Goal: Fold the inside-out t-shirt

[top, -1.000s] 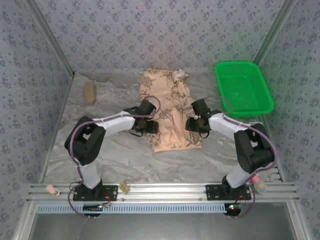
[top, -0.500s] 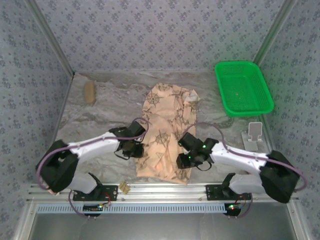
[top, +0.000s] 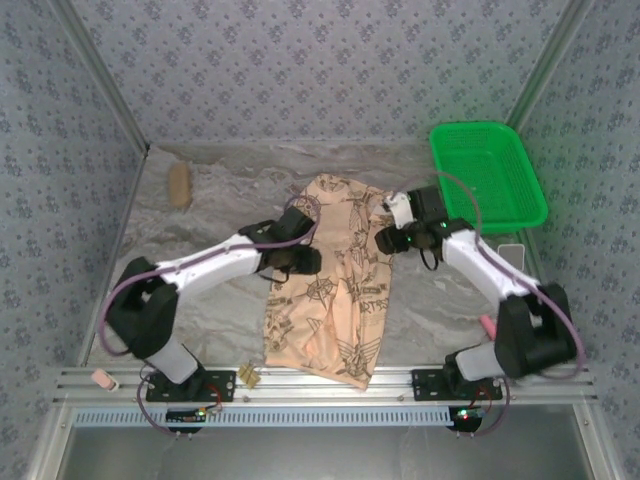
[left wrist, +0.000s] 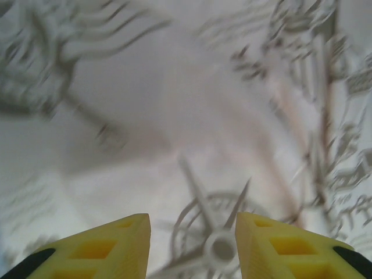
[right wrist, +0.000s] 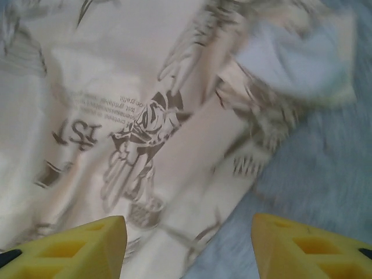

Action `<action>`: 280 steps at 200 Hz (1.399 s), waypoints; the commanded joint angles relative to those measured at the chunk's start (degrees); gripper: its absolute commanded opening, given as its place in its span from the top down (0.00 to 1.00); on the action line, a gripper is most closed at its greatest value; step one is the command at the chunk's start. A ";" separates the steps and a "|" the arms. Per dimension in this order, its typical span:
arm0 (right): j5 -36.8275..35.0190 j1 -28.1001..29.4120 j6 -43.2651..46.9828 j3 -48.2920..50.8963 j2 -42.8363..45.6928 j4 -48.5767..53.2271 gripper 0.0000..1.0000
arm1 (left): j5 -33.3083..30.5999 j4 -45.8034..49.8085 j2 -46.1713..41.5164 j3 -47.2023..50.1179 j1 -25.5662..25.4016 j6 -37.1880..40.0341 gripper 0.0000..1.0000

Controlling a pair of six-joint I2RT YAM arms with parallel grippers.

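The inside-out t-shirt (top: pixel 335 300) lies as a long tan strip with dark compass prints, running from near the back of the table down to the front rail. My left gripper (top: pixel 308 261) hovers over the strip's left edge, about halfway along it. In the left wrist view the yellow fingers stand apart, so the left gripper (left wrist: pixel 193 232) is open above the printed cloth (left wrist: pixel 174 104). My right gripper (top: pixel 383 241) is by the strip's upper right edge. In the right wrist view the right gripper (right wrist: pixel 189 232) is open wide, over the cloth's edge (right wrist: pixel 116 87) and bare table.
A green plastic basket (top: pixel 487 175) stands at the back right. A brown block (top: pixel 179 185) lies at the back left. A white stand (top: pixel 512 255) peeks out behind the right arm. Patterned walls close in three sides, and the metal rail (top: pixel 320 378) runs along the front.
Both arms dragged the shirt toward the front rail, then swung back up the table. The shirt now lies longer and nearer the front. Both pairs of fingers stand apart.
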State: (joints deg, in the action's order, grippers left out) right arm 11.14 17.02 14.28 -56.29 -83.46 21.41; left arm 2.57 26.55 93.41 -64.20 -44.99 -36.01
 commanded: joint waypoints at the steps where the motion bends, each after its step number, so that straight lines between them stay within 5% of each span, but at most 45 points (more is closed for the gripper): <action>1: 4.54 -1.19 38.50 -10.51 -10.45 4.12 0.39 | 2.97 -2.93 5.64 -3.66 1.36 2.52 0.57; 26: 4.57 -1.87 51.20 -19.61 -20.32 6.66 0.40 | 2.97 -5.76 10.95 -2.09 4.48 0.10 0.60; 74: -7.79 2.22 50.43 -23.74 -30.63 -6.95 0.40 | 2.19 -9.49 11.01 6.51 6.40 -2.52 0.62; 109: -18.03 -3.09 49.35 -21.80 -32.25 -16.03 0.46 | 0.64 -10.67 7.78 14.46 7.92 -3.60 0.66; 129: -14.12 -7.46 40.22 -26.23 -32.92 -15.16 0.67 | 0.93 -11.93 6.59 18.31 8.92 -3.97 0.69; 152: 0.61 -12.12 30.41 -39.98 -36.82 4.82 0.74 | 0.51 -12.47 5.50 21.22 9.67 -4.06 0.70; 171: 7.43 -14.54 26.44 -49.03 -41.47 16.79 0.73 | -0.08 -12.98 4.46 23.06 10.41 -4.33 0.70; 218: 3.13 -12.58 24.77 -44.46 -36.42 15.54 0.67 | -1.37 -12.08 1.01 24.96 11.15 -5.35 0.70; 232: -1.61 -11.32 15.37 -44.78 -34.54 18.75 0.64 | -1.22 -10.91 -0.48 25.14 11.30 -5.84 0.70; 256: -14.77 -9.04 -14.51 -43.70 -32.77 22.28 0.65 | 3.31 -8.65 -4.62 23.39 11.30 -4.41 0.69; 280: -9.76 -8.66 -28.21 -34.64 -29.40 19.33 0.65 | 6.22 -5.46 -8.14 17.29 9.95 -0.88 0.65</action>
State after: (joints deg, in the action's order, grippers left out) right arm 2.57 8.60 9.54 -98.24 -118.13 39.48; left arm 5.80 11.88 88.20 -42.37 -34.02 -40.05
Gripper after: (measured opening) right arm 0.346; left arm 0.337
